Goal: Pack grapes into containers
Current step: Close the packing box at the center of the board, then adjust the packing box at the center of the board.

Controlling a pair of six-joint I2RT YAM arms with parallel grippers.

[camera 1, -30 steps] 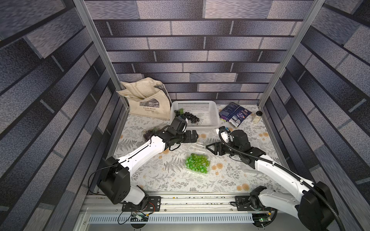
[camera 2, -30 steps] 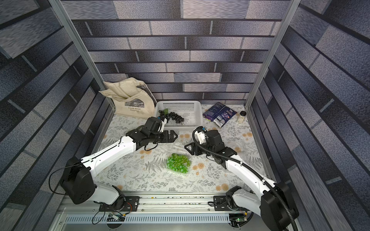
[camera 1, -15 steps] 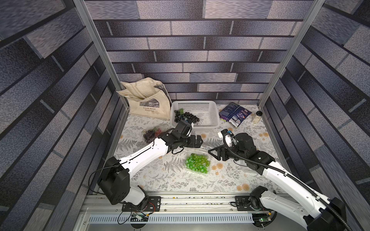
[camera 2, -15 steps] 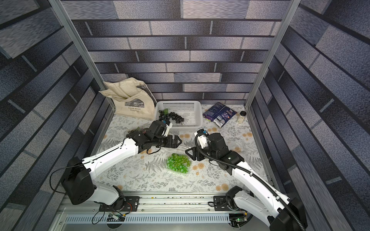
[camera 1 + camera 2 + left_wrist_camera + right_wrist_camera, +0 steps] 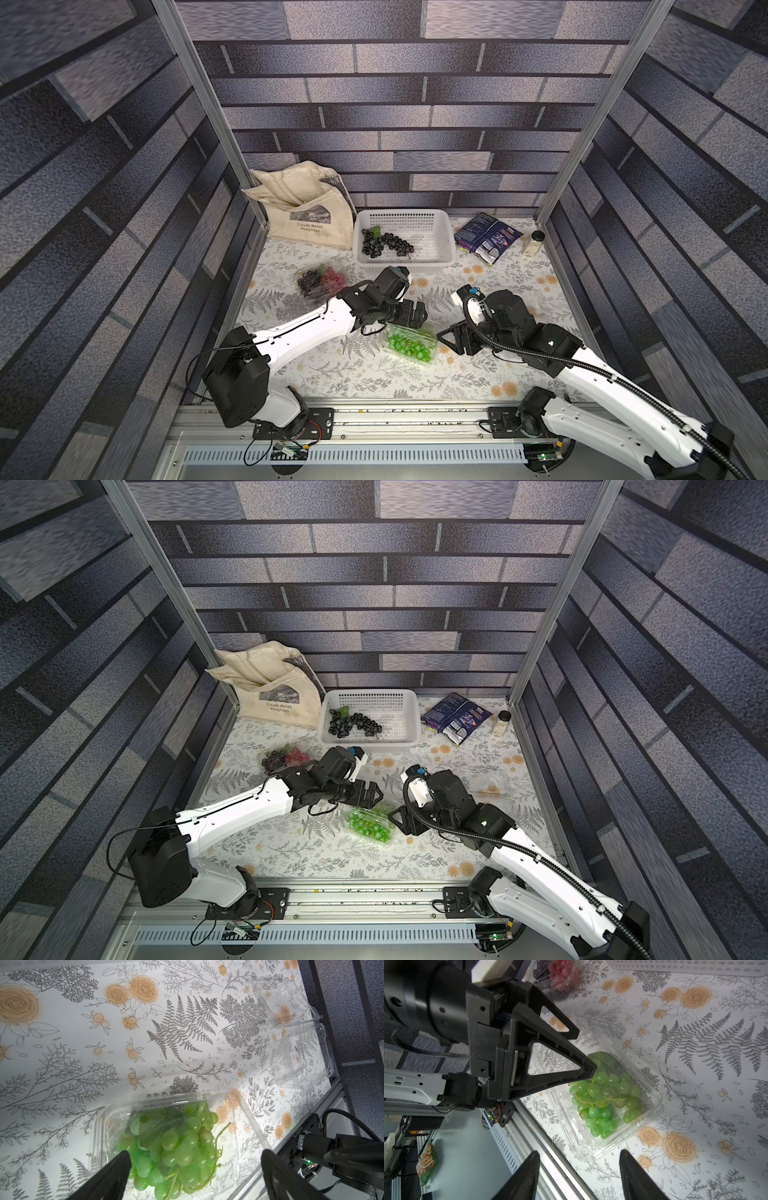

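A bunch of green grapes (image 5: 407, 344) lies inside a clear container (image 5: 650, 1105) near the table's middle, seen through the plastic in both wrist views. My left gripper (image 5: 417, 316) hovers open just behind and above it, fingers (image 5: 116, 1169) astride the bunch without touching. On the container's right side my right gripper (image 5: 449, 338) is open and empty, its fingertips (image 5: 629, 1163) short of the box corner. Dark grapes (image 5: 384, 243) rest in the white basket. A second container (image 5: 320, 281) holds dark and red grapes. An empty open container (image 5: 291, 1028) lies at the right.
A white perforated basket (image 5: 436, 237) stands at the back, with a canvas tote bag (image 5: 307, 212) to its left. To its right lie a blue snack bag (image 5: 486, 237) and a small bottle (image 5: 534, 245). A metal rail (image 5: 395, 409) runs along the front edge.
Both arms came forward: the left gripper moved from near the basket to above the green grapes' container, and the right gripper drew nearer its right side, jaws slightly narrower.
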